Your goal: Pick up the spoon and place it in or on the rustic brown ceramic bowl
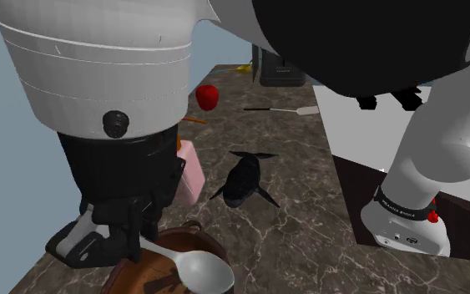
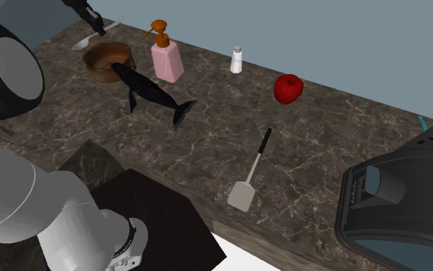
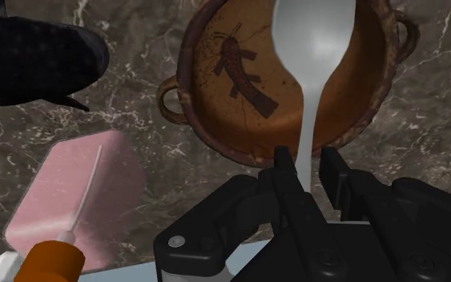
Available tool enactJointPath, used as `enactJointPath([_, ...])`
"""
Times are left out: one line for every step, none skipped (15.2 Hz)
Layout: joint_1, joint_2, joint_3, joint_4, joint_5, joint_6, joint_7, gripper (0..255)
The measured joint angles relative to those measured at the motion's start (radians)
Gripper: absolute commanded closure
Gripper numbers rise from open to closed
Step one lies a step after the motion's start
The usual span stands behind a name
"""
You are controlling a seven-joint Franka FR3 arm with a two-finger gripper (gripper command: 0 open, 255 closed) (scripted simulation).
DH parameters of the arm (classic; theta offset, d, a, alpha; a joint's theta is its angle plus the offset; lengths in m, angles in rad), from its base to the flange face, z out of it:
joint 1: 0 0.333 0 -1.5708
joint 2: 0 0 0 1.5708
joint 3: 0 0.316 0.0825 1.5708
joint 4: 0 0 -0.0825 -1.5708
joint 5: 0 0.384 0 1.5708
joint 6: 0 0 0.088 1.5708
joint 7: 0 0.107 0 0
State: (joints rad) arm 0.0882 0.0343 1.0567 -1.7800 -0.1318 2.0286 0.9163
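One dark marble desk [image 2: 322, 146]; brown two-handled bowl [image 3: 215, 120] near its corner, pink dispenser [image 3: 79, 192] and black fish figure [image 3: 31, 56] just beside, open desk beyond them. Hand [image 3: 306, 164] narrowed onto pale spoon [image 3: 312, 40] handle, clasping it; scoop over bowl interior. Contact between spoon and bowl: cannot tell. Shoulder view: arm [image 1: 99, 67] hides part of bowl.

We see the spoon [image 3: 312, 40], plain pale grey, pinched by its handle in the gripper [image 3: 305, 160], head over the bowl [image 3: 215, 120]. Bowl's brown, upright, two small loop handles, dark motif inside.
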Motion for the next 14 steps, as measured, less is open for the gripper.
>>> enactJointPath([0.015, 0.032, 0.007, 0.025, -0.038, -0.012, 0.031, 255])
enactJointPath([0.027, 0.052, 0.01, 0.035, -0.062, -0.014, 0.053, 255])
enactJointPath([0.035, 0.069, 0.01, 0.037, -0.081, -0.009, 0.067, 255])
enactJointPath([0.038, 0.074, 0.009, 0.029, -0.089, 0.002, 0.075, 255])
enactJointPath([0.04, 0.079, 0.008, 0.02, -0.094, 0.012, 0.08, 255])
enactJointPath([0.039, 0.077, 0.008, 0.007, -0.094, 0.024, 0.082, 255])
enactJointPath([0.04, 0.081, 0.007, -0.003, -0.099, 0.035, 0.086, 255])
enactJointPath([0.042, 0.083, 0.006, -0.013, -0.103, 0.047, 0.09, 255])
enactJointPath([0.04, 0.083, 0.005, -0.03, -0.104, 0.063, 0.092, 255])
enactJointPath([0.044, 0.092, 0.004, -0.037, -0.114, 0.073, 0.099, 255])
enactJointPath([0.045, 0.096, 0.002, -0.046, -0.121, 0.084, 0.103, 255])
enactJointPath([0.05, 0.106, -0.001, -0.051, -0.132, 0.093, 0.111, 255])
enactJointPath([0.049, 0.105, -0.001, -0.064, -0.133, 0.106, 0.114, 255])
enactJointPath([0.049, 0.106, -0.002, -0.079, -0.136, 0.121, 0.117, 255])
